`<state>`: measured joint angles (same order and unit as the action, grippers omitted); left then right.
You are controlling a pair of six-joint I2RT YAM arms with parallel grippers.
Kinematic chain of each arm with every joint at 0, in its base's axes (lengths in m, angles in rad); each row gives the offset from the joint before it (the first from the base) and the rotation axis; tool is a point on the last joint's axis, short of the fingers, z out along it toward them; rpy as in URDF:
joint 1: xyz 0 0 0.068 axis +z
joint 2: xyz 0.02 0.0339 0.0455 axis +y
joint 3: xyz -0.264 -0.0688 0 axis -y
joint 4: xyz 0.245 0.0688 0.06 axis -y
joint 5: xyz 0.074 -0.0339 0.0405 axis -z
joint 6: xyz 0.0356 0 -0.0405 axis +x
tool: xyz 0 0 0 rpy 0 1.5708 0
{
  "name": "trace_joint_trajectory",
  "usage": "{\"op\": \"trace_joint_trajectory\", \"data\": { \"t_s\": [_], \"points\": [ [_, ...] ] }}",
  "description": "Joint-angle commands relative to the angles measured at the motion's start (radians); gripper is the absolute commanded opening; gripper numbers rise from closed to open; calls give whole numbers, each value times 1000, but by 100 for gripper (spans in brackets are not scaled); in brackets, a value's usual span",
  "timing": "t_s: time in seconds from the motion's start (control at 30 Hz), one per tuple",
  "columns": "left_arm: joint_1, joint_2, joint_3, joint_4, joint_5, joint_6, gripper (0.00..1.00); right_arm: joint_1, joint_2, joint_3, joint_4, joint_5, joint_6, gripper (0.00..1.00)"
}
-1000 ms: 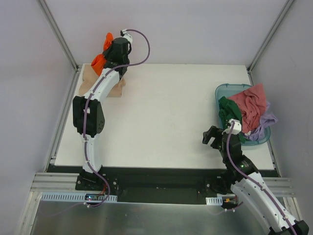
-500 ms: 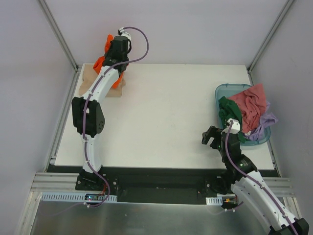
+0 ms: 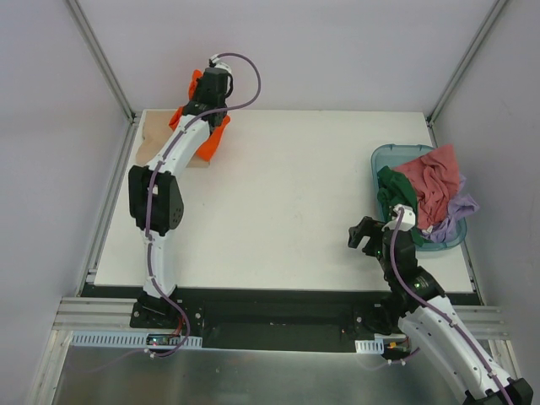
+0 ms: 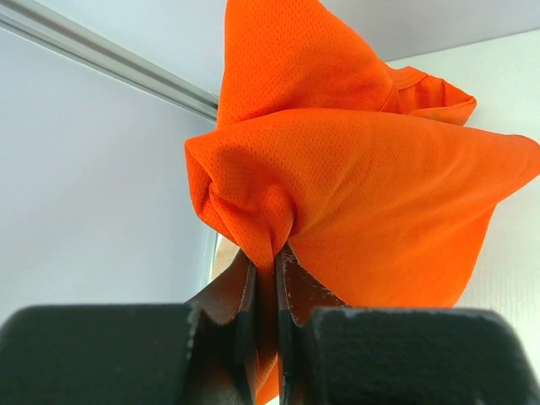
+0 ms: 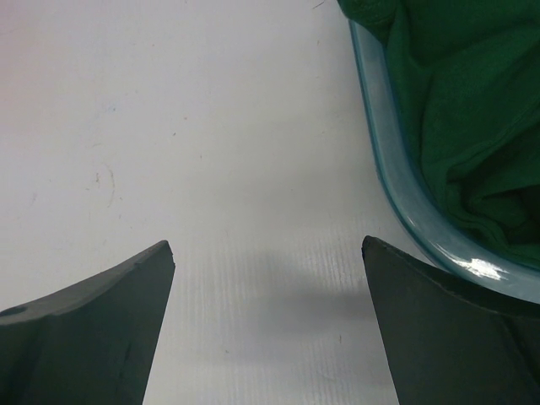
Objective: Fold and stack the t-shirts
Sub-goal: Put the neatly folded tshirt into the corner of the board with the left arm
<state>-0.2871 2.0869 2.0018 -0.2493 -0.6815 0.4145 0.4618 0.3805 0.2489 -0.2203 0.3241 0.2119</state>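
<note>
My left gripper [image 3: 205, 108] is at the table's far left corner, shut on a fold of the bright orange t-shirt [image 3: 213, 139], which hangs bunched from the jaws and fills the left wrist view [image 4: 354, 186]. The tan-beige t-shirt [image 3: 153, 145] lies flat under it at that corner, partly hidden by the arm. My right gripper [image 3: 368, 236] is open and empty, low over the table just left of the teal tub [image 3: 384, 158]. The tub holds a dark green garment [image 3: 395, 192], also in the right wrist view [image 5: 472, 110], a pink one [image 3: 433, 184] and a lilac one [image 3: 460, 208].
The tub's rim [image 5: 396, 186] curves close to my right fingertip [image 5: 422, 287]. White walls and metal frame posts [image 3: 101, 59] close in the table at the back and sides. The white table top [image 3: 287, 194] lies between the two arms.
My left gripper has moved slightly right and the orange shirt has swung out, now spreading over the beige shirt's right edge. The right arm has barely moved.
</note>
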Motion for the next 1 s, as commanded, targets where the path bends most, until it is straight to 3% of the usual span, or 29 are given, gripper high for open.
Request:
{"op": "trace_joint_trajectory", "data": {
  "t_s": [0.0,0.33,0.57,0.8,0.97],
  "points": [
    [16,64,26,2,-30,-26,0,-2,1,23,32,-5,14,96],
    [80,147,94,19,-85,14,0,-3,24,24,30,15,12,96],
    [91,168,130,19,-200,13,0,-2,63,30,33,24,12,96],
    [92,116,68,13,-121,44,0,-2,69,27,33,33,9,96],
    [94,180,97,13,-188,64,0,-3,61,24,30,39,4,96]
  ]
}}
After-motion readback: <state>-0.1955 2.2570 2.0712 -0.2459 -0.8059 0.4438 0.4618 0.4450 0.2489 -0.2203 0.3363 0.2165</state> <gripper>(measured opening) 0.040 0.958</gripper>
